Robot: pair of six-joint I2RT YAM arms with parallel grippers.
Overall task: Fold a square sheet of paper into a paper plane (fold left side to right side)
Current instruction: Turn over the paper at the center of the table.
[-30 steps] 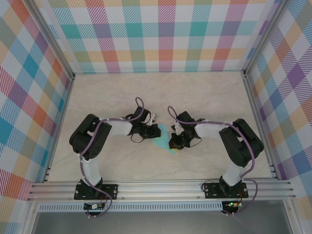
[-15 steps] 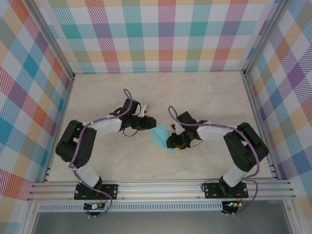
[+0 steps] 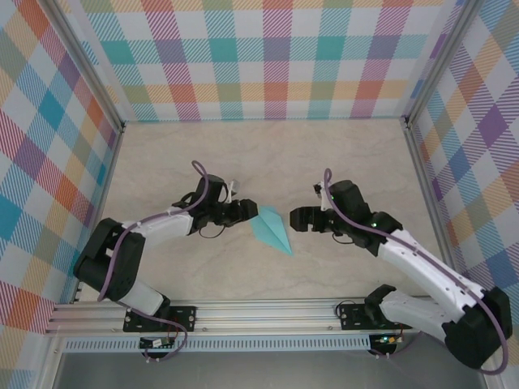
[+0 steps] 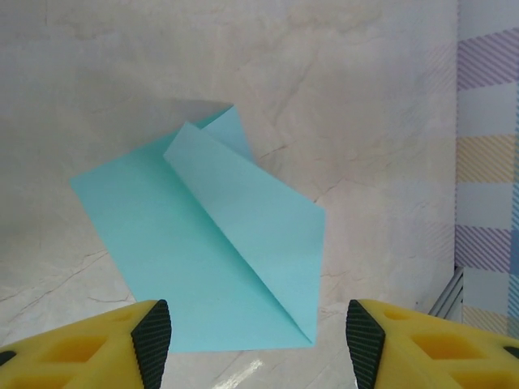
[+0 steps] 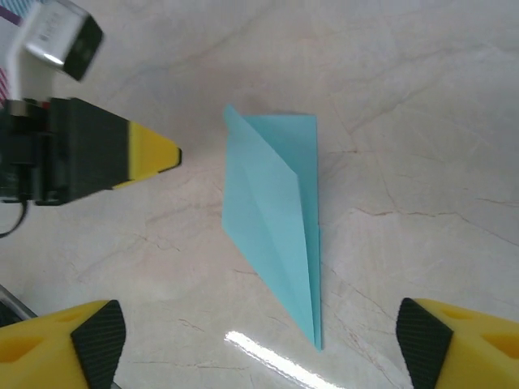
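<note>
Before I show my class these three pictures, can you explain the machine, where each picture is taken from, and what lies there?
Two robot arms are bolted at the near edge of a pale table, each ending in a two-finger gripper. The wide picture looks down from above; the other two come from cameras on the wrists, yellow fingers at the bottom. On the table lies a folded turquoise paper, pointed at one end. The left gripper and right gripper stand open either side of it, holding nothing.
</note>
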